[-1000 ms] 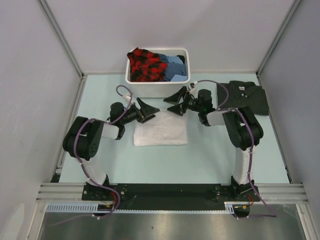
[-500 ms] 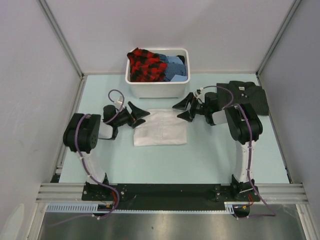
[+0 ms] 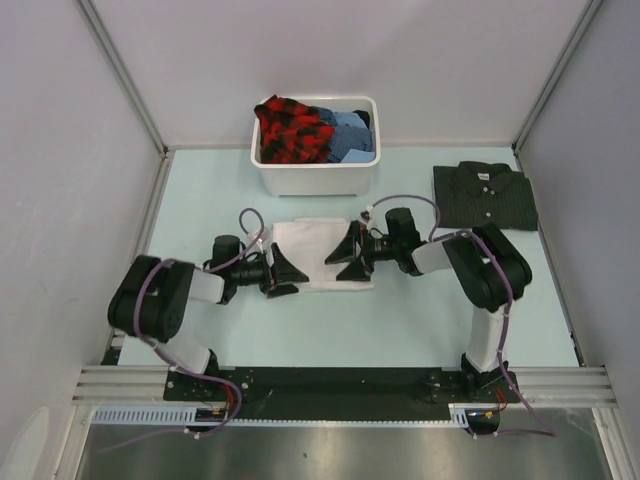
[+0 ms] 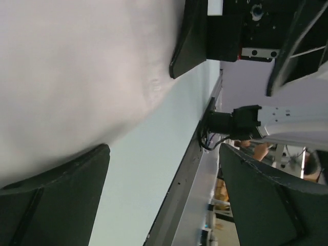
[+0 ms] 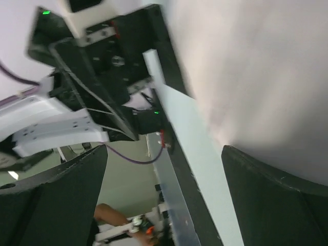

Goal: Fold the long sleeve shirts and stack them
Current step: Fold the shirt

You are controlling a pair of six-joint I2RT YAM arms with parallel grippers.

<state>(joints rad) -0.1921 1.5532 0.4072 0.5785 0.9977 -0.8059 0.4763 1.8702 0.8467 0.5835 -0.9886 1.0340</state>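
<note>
A folded white long sleeve shirt lies flat at the table's middle, filling much of both wrist views. A folded dark striped shirt with pale buttons rests at the far right. My left gripper is open at the white shirt's near left corner, one finger over the cloth edge. My right gripper is open at the shirt's near right corner. Nothing lies between either pair of fingers.
A white tub holding red-black plaid and blue clothes stands behind the white shirt. Grey walls enclose the table on three sides. A metal rail runs along the near edge.
Both arms swung down from the white shirt's far corners to its near corners, still open. The right arm has uncovered the dark shirt.
</note>
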